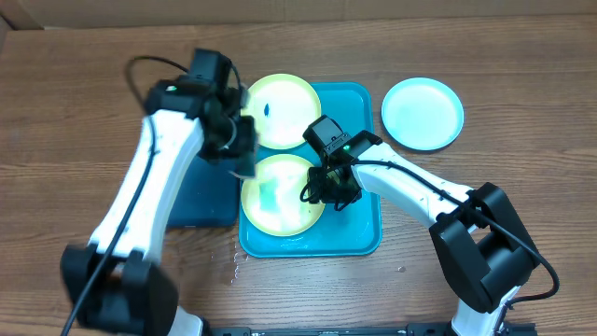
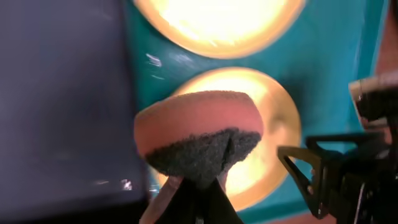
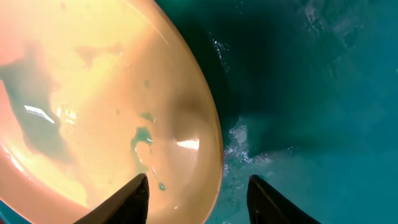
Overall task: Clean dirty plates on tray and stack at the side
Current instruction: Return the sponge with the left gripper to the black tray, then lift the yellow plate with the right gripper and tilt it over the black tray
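We see the turquoise tray (image 1: 359, 238) lying flat with two of the plates resting inside it, one behind the other. The far plate (image 1: 289, 112) carries a small blue smudge near its centre, while the near plate (image 1: 270, 201) is wet, a teal smear spread over its pale middle. The third plate (image 1: 423, 113) lies flat outside the tray, just beside its far right corner, and looks clean

Bright, even overhead light; blown-out warm glare on plates (image 2: 217, 25), soft blur in left wrist view.
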Robot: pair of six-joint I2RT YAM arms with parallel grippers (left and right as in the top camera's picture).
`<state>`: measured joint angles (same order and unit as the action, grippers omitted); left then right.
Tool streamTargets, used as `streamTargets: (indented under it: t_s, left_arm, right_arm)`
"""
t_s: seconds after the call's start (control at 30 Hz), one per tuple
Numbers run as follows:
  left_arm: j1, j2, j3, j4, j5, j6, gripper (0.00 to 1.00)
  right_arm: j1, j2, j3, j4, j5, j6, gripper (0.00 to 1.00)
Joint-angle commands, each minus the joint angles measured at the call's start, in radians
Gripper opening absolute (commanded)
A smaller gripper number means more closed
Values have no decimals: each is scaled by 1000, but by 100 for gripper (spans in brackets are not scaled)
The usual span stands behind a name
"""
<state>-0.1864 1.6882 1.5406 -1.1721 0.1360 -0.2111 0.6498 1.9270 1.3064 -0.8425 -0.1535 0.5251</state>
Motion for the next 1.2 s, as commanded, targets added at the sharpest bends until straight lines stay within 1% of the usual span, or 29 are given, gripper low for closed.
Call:
streamTargets:
  t_s: [0.0,0.03,0.13,0.2,0.23,0.3,0.4,0.53,0.73,0.8,0.9,0.97,1.0,1.17]
  left_arm:
    - [25,-74,26,-37,-279,-97,4]
    - [34,-77,26,-58,-304,-115,4]
    - [61,-71,19,-100,-292,-119,4]
    - [76,-67,2,-114,-293,-118,4]
    - [80,-67,-8,-113,-293,-118,4]
    - [88,-67,-31,-109,-292,-118,4]
    - [90,-67,-50,-112,-278,-107,4]
    - [90,-76,-50,-105,-168,-34,4]
    - [90,-159,-50,-76,-170,-29,4]
    - [90,-196,-50,-76,-206,-47,4]
    - [90,-245,-50,-99,-365,-127,4]
    - [90,-271,-50,-121,-459,-187,4]
    - [90,-279,-50,-129,-477,-213,4]
    - [90,-282,-64,-135,-480,-225,4]
  right_arm:
    - [4,-25,-16,22,-5,2,56]
    - [5,-23,-26,37,-5,3,56]
    - [4,-11,-47,58,-5,29,56]
    - [4,-2,-49,60,-5,28,43]
    - [4,-1,-49,63,-5,28,34]
    - [4,-1,-49,73,-5,29,23]
    - [4,-1,-49,78,-5,28,4]
    - [-4,-11,-40,55,-5,28,4]
    - [-60,-87,83,-142,-5,0,4]
    - [-74,-116,132,-197,-2,-14,4]
    - [-79,-137,206,-257,-2,-13,4]
    - [-72,-137,239,-253,0,-8,4]
    - [-65,-137,240,-228,0,-5,4]
    - [-12,-129,239,-77,6,41,4]
